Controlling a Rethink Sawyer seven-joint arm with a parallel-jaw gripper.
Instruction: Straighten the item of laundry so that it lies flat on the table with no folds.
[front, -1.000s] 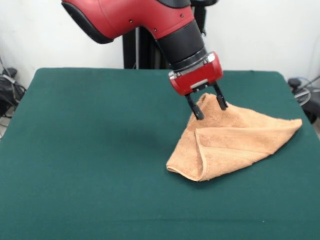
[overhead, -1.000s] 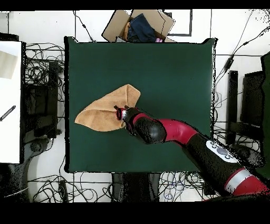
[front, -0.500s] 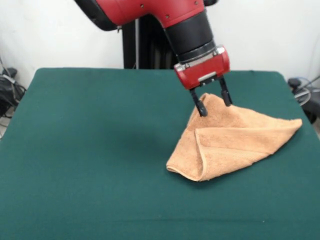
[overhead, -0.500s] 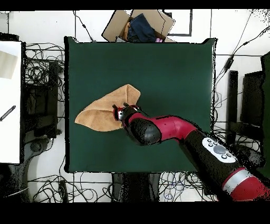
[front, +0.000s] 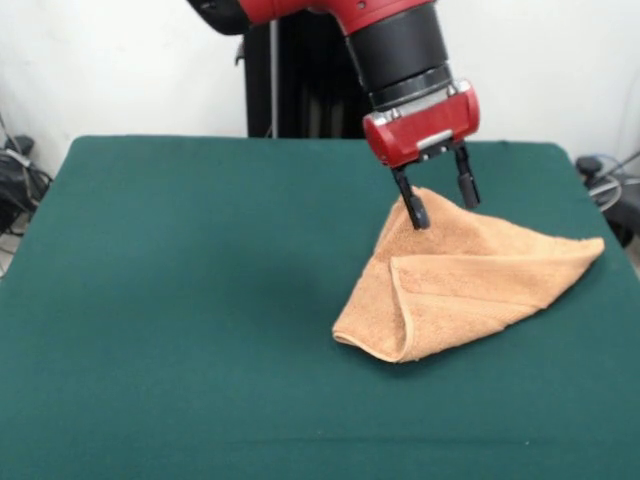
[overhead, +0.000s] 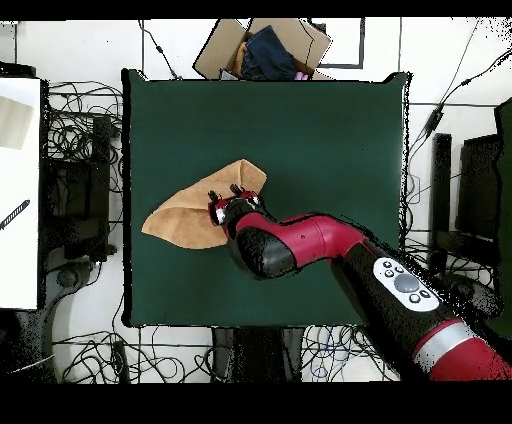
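We see our claw hanging with its two black fingers spread apart and nothing between them, poised over the peaked far corner of the peach-orange hand towel. One fingertip looks to be well above the cloth at that peak; the other hangs well above the terry beside it. Neither is pressing in.

The towel lies on the dark green tabletop directly beneath and in front of the claw, spreading away from it into a rough triangle. One long point runs out to the claw's side, and a folded flap with a hemmed edge is doubled over the body of the cloth below the fingers. From overhead, the towel fans out past the claw, with the red arm covering part of its edge.

We judge the task to be at an early stage: the towel is clearly doubled over and far from flat. The step in hand looks like lining up a grasp on the raised corner. Next, we would need to lower a good way, pinch only the top layer at that peak, then draw it away from the folded flap so the doubled part opens. Catching both layers would simply drag the whole bundle.
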